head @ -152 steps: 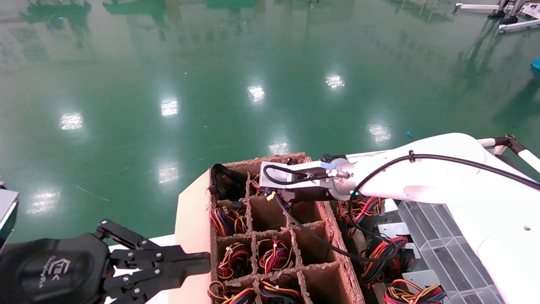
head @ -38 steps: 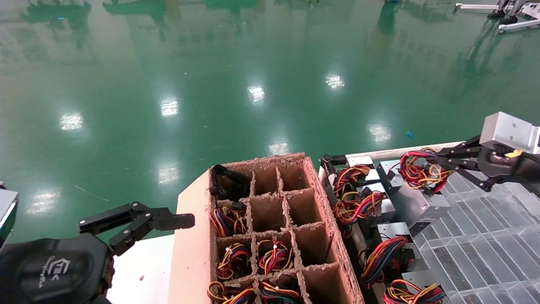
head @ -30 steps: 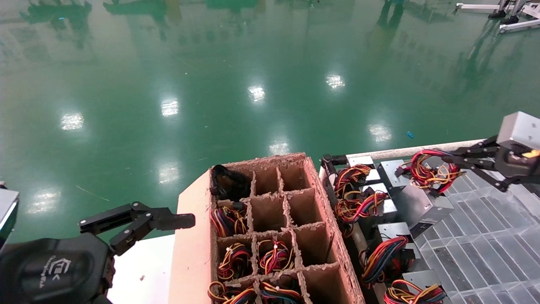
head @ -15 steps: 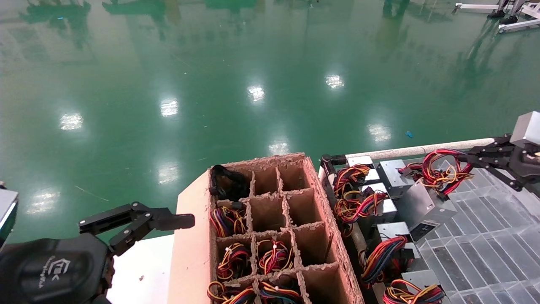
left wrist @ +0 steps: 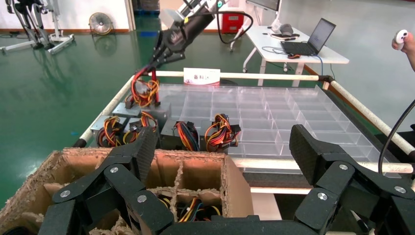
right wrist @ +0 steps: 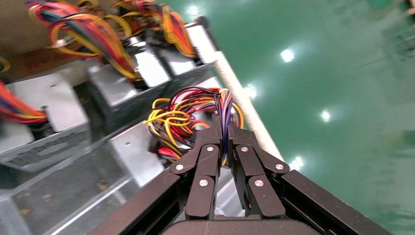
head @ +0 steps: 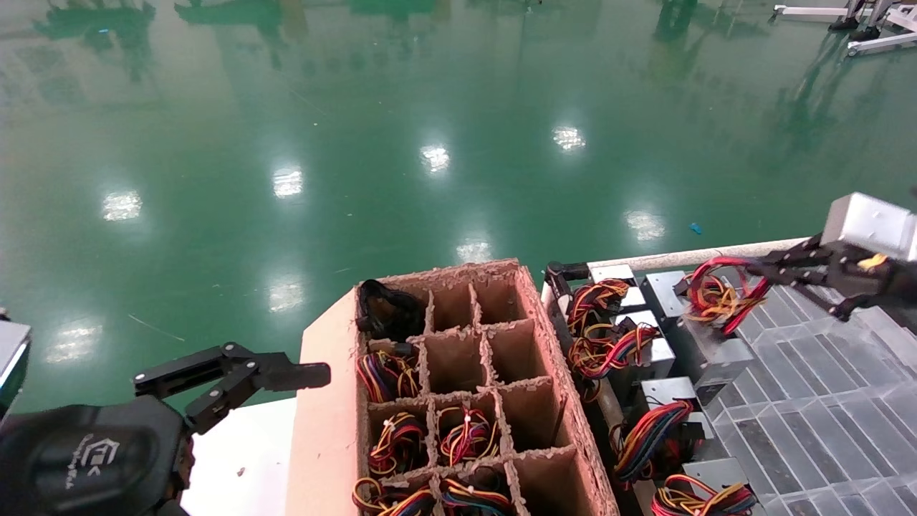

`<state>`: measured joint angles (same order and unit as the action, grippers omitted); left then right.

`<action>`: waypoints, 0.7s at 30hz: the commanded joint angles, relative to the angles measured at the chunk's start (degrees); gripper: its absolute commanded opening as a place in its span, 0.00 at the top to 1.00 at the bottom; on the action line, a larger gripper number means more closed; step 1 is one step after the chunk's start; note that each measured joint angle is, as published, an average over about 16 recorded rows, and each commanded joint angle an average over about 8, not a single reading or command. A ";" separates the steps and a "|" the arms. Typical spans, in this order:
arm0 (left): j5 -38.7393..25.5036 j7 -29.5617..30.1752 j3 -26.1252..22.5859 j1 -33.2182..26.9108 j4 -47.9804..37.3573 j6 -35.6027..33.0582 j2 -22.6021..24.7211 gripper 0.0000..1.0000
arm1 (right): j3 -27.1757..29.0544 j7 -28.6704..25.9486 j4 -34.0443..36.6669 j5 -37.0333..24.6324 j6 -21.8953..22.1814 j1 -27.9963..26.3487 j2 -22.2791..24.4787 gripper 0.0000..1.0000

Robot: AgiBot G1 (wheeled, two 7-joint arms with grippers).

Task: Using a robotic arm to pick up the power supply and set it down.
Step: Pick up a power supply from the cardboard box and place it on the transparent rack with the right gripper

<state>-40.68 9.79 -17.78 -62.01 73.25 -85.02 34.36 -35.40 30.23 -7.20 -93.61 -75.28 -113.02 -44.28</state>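
Green floor behind; our right gripper, clamped on the wire bundle, dangles the power supply below it, over the clear tray.

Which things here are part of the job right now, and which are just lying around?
In the job:
right gripper, shut on the wire bundle
power supply it holds
clear tray

Lying about:
cardboard box of dividers
other power supplies beside it
left gripper, open, idle near the box
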 commanded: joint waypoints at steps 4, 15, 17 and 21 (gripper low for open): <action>0.01 -0.01 -0.01 0.00 0.00 0.00 0.00 0.00 | -0.51 0.44 1.23 -0.63 -0.35 0.33 -1.24 0.90; 0.02 -0.02 -0.02 0.01 -0.01 0.02 -0.01 0.00 | -1.01 0.22 2.41 -1.30 -0.25 -0.19 -2.39 0.00; 0.02 -0.02 -0.02 0.01 -0.01 0.02 -0.01 0.00 | -1.02 0.21 2.39 -1.31 -0.25 -0.20 -2.35 0.00; 0.02 -0.01 -0.02 0.01 -0.01 0.02 -0.01 0.00 | -1.00 0.19 2.26 -1.30 -0.32 -0.20 -2.24 0.00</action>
<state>-40.65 9.77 -17.81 -62.01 73.24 -84.99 34.35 -36.44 30.35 -4.97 -94.97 -75.63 -113.34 -46.60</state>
